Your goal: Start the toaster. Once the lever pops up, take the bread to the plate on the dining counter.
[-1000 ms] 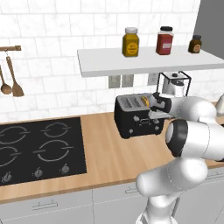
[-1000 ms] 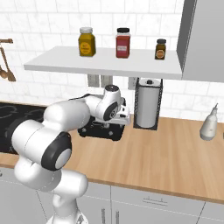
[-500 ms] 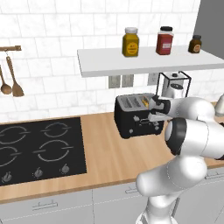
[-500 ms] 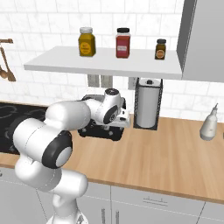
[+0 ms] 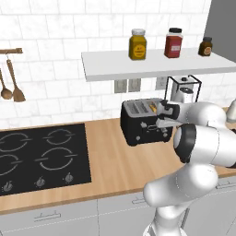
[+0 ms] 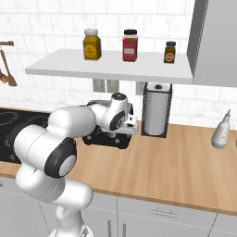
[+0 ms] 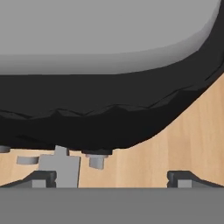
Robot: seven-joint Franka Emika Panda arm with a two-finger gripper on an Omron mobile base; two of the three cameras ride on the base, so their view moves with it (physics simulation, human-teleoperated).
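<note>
Early days, by the look of it. Toaster (image 5: 142,121) sits mid-frame on the wood worktop (image 5: 115,163) in the left base view, under the shelf (image 5: 152,64), something tan poking from a slot, probably the bread. Gripper (image 5: 162,116) pressed up at the toaster's right end, near the controls; fingertips (image 7: 41,177) set wide apart in the hand view, pinching nothing. Probably going for the lever. Pop-up and the carry to the plate both left.

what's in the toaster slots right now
In the left base view the toaster shows three grey slots on top, with a small yellowish bit in the slot nearest the gripper. Whether that is the bread cannot be told; the slots' depths are hidden.
</note>
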